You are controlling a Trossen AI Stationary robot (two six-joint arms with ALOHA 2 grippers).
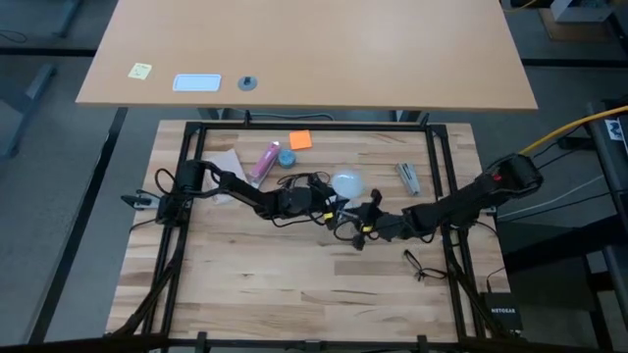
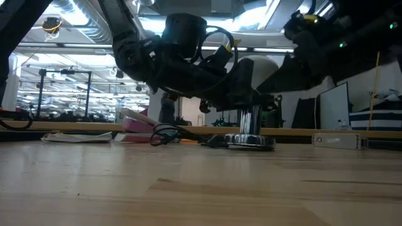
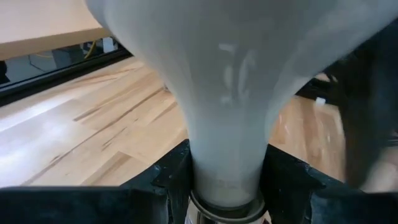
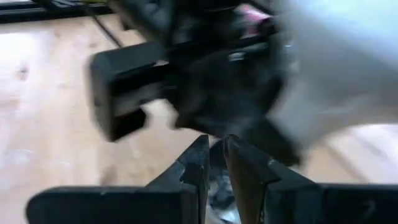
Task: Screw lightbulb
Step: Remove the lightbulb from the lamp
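The frosted white lightbulb [image 1: 346, 182] stands globe up, above the lamp's chrome stem [image 2: 250, 119] and round silver base [image 2: 250, 142], near the table's middle. It fills the left wrist view [image 3: 230, 74]. My left gripper [image 1: 329, 201] reaches in from the left and is shut on the bulb. My right gripper [image 1: 365, 227] comes in from the right, just near of the bulb. Its fingertips [image 4: 214, 158] are almost together, and what lies between them I cannot tell. My left gripper pinches the bulb's narrow neck [image 3: 227, 177] between its two fingers [image 3: 166, 177], just above the metal collar [image 3: 227, 208]. The fingers come in about level from the table's left. The bulb stands upright with its globe above the fingers. My right gripper is shut beside the lamp; I cannot tell whether it touches it.
A pink tube [image 1: 265, 160], an orange note [image 1: 299, 140] and white papers [image 1: 224, 162] lie at the far left. A metal tool [image 1: 409, 176] lies far right and glasses [image 1: 417, 263] lie near right. A black cord [image 1: 294, 184] runs under my left arm. The near half is bare wood.
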